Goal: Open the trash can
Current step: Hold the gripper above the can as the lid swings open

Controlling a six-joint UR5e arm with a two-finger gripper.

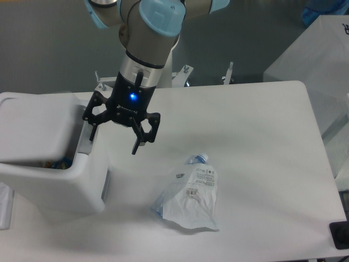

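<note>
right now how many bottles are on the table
1. The bottle, partly covered by a white printed plastic bag, lies on the table right of the bin. The bin's lid is lifting and something shows inside, so more could be hidden there.

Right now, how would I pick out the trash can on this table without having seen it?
Look at the white table, then go to its left edge: the trash can is the large white boxy bin there, with the gripper open beside its grey push tab. Unlike the clear bottle lying mid-table, it is far bigger, opaque, and its lid is tilted up.
</note>
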